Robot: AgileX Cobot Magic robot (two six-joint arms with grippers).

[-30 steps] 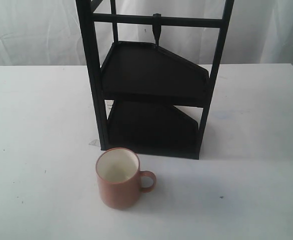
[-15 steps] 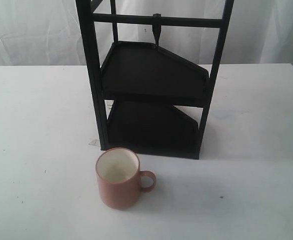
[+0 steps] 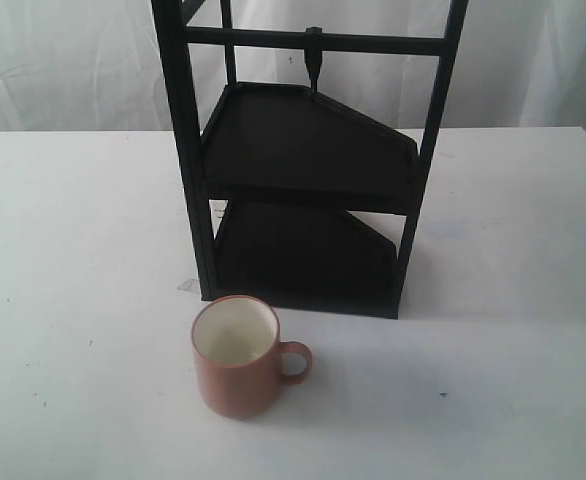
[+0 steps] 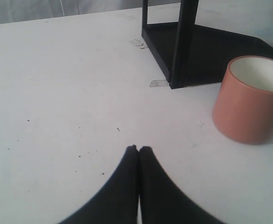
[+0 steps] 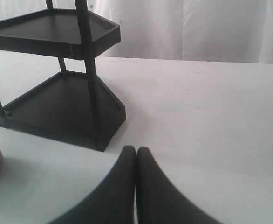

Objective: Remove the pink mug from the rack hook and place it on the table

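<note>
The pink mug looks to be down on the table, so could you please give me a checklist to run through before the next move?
1. Pink mug off the rack hook: ok, the hook hangs bare.
2. Mug upright on the table: ok, opening up, handle toward the right-arm side.
3. Mug clear of the rack: ok, a strip of table shows between it and the rack's base.
4. Left tool free: ok, shut on nothing, apart from the mug.
5. Right tool free: ok, shut and empty, apart from the rack.
6. Mug empty: ok, only its cream inside shows.
</note>
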